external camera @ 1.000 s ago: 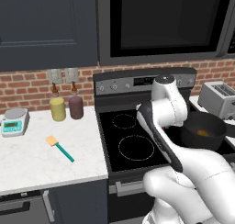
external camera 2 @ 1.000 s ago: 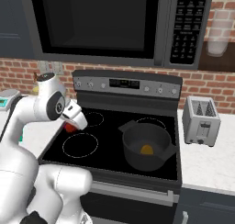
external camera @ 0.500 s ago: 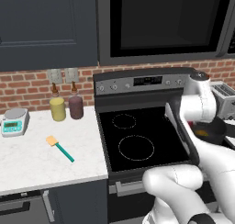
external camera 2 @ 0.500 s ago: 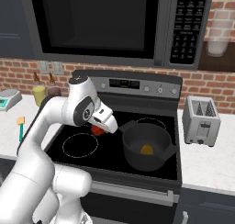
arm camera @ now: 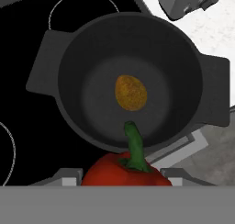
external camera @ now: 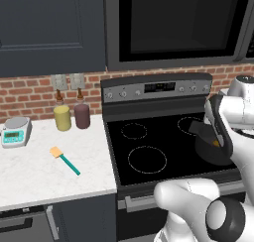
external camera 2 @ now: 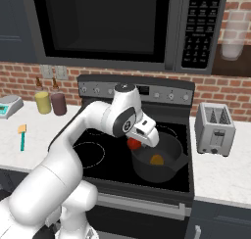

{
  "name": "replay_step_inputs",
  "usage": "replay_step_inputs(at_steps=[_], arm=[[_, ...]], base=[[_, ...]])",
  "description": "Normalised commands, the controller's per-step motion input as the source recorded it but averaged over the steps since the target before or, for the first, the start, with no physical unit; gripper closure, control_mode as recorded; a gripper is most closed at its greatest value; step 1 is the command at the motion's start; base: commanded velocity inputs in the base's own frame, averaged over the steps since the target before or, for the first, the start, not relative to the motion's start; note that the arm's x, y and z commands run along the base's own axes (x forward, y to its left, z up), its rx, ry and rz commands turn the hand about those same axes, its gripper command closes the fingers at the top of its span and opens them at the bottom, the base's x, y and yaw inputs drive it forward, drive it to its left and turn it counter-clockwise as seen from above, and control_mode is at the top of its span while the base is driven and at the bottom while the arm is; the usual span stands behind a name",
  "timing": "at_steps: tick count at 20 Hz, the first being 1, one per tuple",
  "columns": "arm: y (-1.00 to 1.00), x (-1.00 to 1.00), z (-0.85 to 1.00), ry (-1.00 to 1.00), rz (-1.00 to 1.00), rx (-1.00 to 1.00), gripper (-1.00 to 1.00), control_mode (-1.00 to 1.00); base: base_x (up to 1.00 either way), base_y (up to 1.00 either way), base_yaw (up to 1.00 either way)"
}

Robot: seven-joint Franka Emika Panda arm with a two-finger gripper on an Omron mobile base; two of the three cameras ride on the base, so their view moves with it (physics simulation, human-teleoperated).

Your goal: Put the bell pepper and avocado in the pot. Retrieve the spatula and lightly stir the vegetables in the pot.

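I see fingers (external camera 2: 136, 144) clamped on the bell pepper (arm camera: 125, 171) just above the near rim of the pot (arm camera: 82, 44) | avocado (arm camera: 131, 92) on pot floor | pepper bottom cut off in hand view, fingertips showing on either side of it | spatula (external camera: 64, 159) lies on tabletop (external camera: 30, 171), well apart

Home kitchen, black stove (external camera: 163, 147), microwave (external camera 2: 122, 27) above, toaster (external camera 2: 214, 129), brick backsplash (external camera: 30, 94)
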Motion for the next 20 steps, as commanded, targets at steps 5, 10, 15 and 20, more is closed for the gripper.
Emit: replay_step_inputs(at_steps=[5, 10, 15, 20], arm=[[-0.58, 0.27, -0.03, 0.0, 0.0, 0.02, 1.0, -1.0], [-0.18, 0.2, -0.24, 0.01, 0.0, -0.01, 1.0, -1.0], [0.0, 0.12, -0.44, 0.0, 0.0, -0.05, 1.0, -1.0], [0.0, 0.17, -0.37, 0.0, 0.0, -0.02, 1.0, -1.0]], base=[[0.0, 0.0, 0.0], [0.0, 0.0, 0.0], [0.0, 0.0, 0.0], [0.0, 0.0, 0.0]])
